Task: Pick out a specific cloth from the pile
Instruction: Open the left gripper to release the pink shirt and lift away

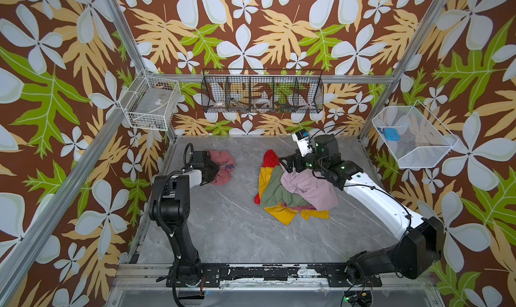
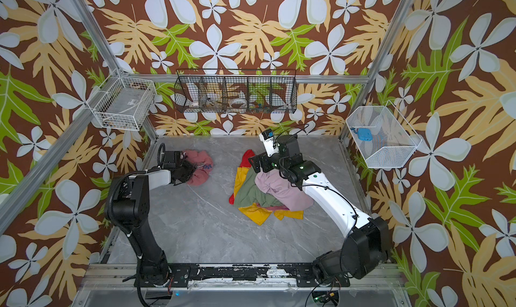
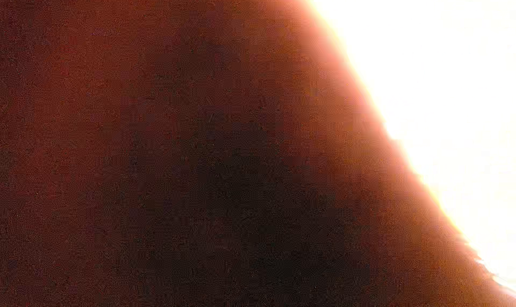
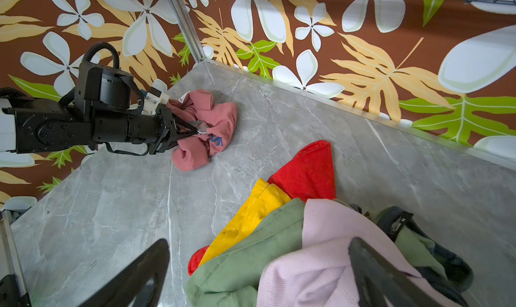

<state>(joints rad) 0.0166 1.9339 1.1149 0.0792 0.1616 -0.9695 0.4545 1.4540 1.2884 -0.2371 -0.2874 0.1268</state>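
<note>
The cloth [image 1: 224, 167] [image 2: 201, 167], dusty salmon-pink with a blue print, lies crumpled at the far left of the table, apart from the pile. My left gripper [image 1: 218, 167] [image 2: 195, 166] [image 4: 196, 131] is opening at its dark neckline fold. The left wrist view is filled with dim reddish cloth [image 3: 167, 124], and the jaws are hidden there. The pile [image 1: 293, 191] [image 2: 268, 191] [image 4: 279, 235] of lilac-pink, green, yellow and red cloths sits right of centre. My right gripper [image 1: 286, 163] [image 2: 255, 163] [image 4: 257, 266] hangs open over the pile's far edge, holding nothing.
The grey marble table [image 1: 223, 230] is walled by patterned panels and aluminium posts. A white wire basket [image 1: 150, 104] hangs at the back left. A black wire basket [image 1: 262, 93] hangs on the back wall. Another white basket [image 1: 413, 138] at the right holds a blue object.
</note>
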